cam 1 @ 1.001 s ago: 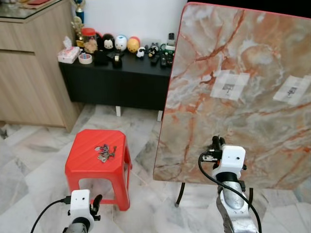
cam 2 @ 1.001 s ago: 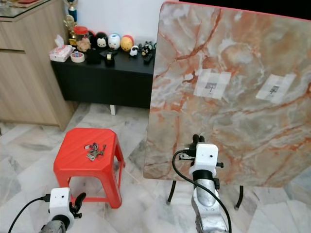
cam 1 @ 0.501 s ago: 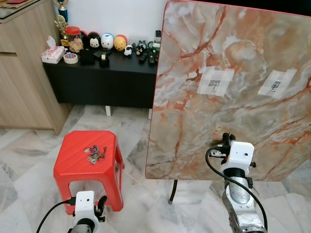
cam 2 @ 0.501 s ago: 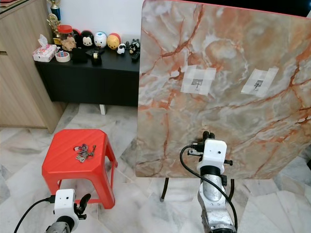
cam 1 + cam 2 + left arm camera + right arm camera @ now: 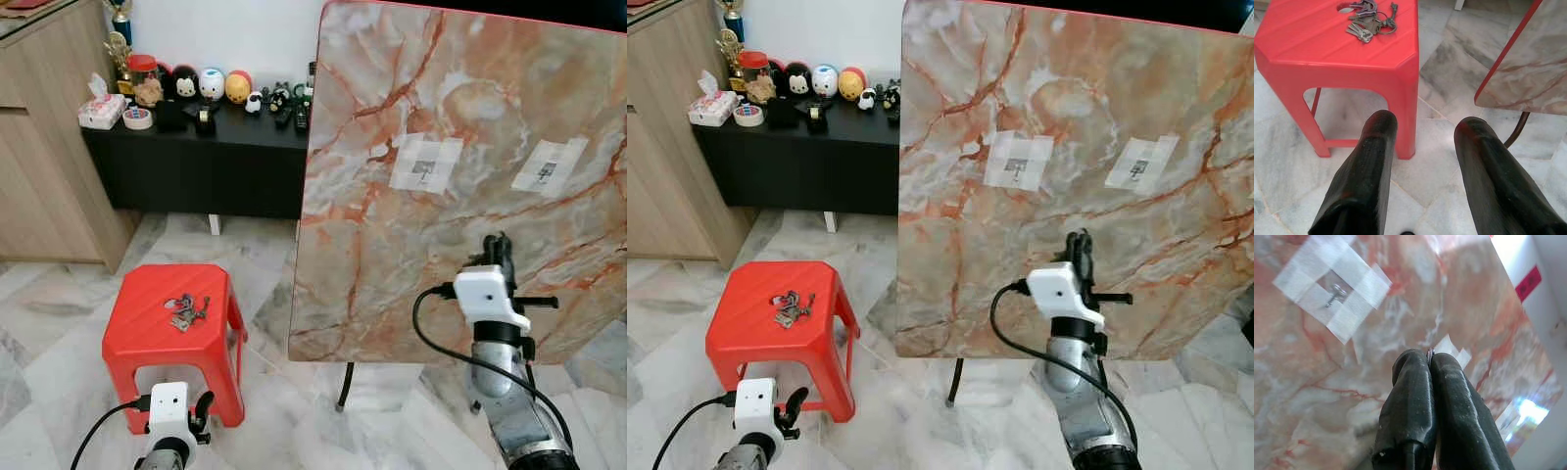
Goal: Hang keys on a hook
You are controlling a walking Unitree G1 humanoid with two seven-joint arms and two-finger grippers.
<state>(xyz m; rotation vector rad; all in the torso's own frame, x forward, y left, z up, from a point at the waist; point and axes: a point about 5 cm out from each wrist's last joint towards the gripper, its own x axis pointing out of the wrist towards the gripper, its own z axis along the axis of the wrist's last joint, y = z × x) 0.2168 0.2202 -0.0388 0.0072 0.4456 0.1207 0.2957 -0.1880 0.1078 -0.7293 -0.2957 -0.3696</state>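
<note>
A bunch of keys [image 5: 186,311] lies on top of a red plastic stool [image 5: 137,345], also seen as the keys [image 5: 1369,19] in the left wrist view. An upright marble board [image 5: 372,255] carries two small metal hooks under white tape, one hook [image 5: 424,164] to the left and one hook [image 5: 554,166] to the right. My right gripper [image 5: 495,245] is raised in front of the board below the hooks, shut on a thin metal thing, as the right gripper [image 5: 1429,360] shows. My left gripper [image 5: 1425,127] hangs low in front of the stool, open and empty.
A low black cabinet [image 5: 225,166] with figurines, a tissue box and tape rolls stands against the back wall. A wooden cupboard [image 5: 49,166] is at the left. The board rests on black legs [image 5: 345,387] on the marble floor.
The camera has shifted, so stool and board sit further left in the picture. My right gripper has risen and moved rightward in front of the board. The keys have not moved.
</note>
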